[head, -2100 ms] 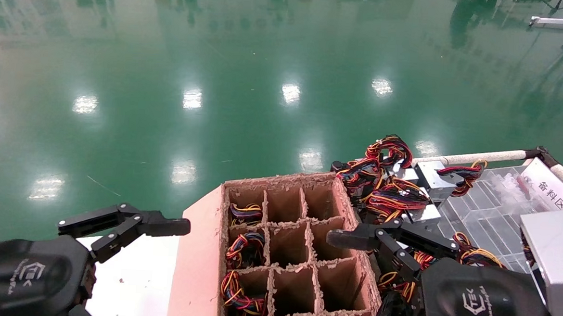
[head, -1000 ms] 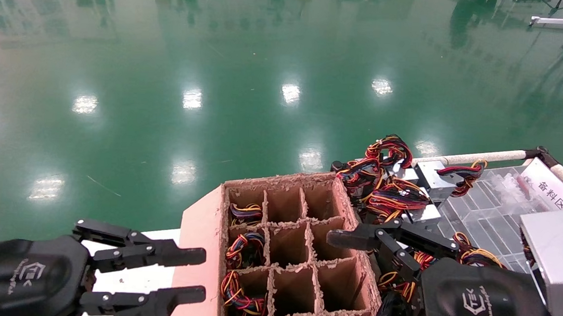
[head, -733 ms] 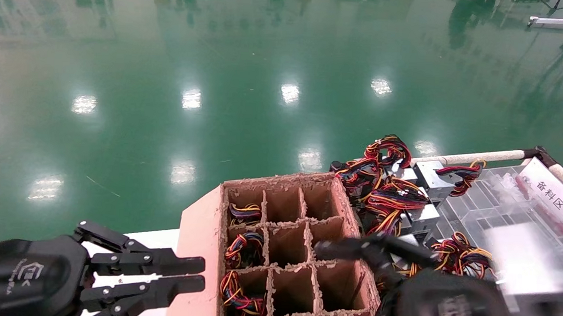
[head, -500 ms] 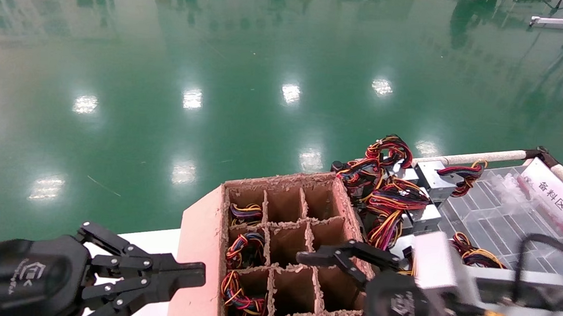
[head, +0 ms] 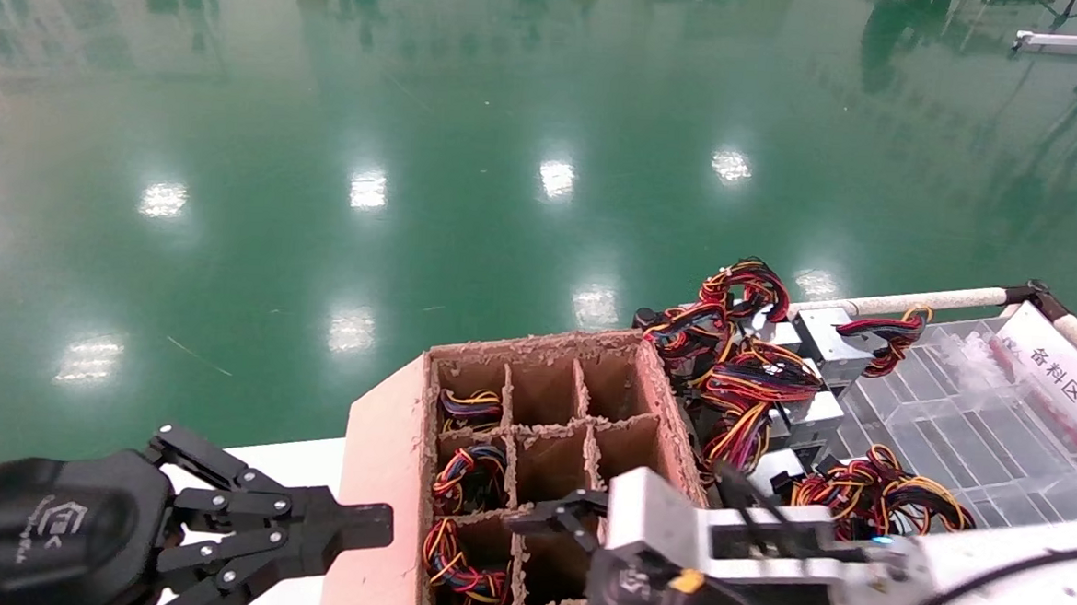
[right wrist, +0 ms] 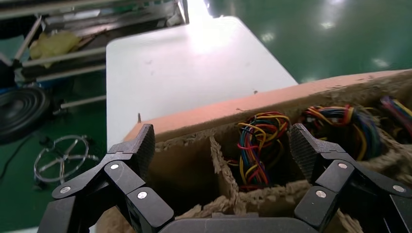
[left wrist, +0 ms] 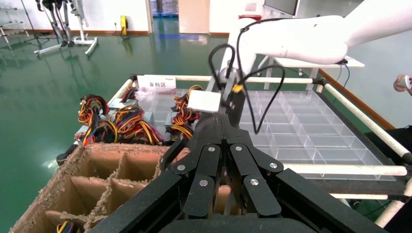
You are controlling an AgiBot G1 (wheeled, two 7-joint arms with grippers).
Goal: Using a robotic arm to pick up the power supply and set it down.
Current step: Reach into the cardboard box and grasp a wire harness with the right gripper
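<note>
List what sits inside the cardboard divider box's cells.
In the cardboard divider box, the three left-column cells hold coloured wire bundles; the power supply bodies beneath are hidden. The far cells look empty. The open right gripper and its arm cover the nearer right cells.

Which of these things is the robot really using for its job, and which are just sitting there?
Part of the job:
- right gripper, open over the cardboard box with its cells
- power supplies with coloured wires, piled beside the box
- wire bundles already in the box's cells

Just there:
- left gripper, shut, beside the box
- clear divided tray
- white table
- green floor
</note>
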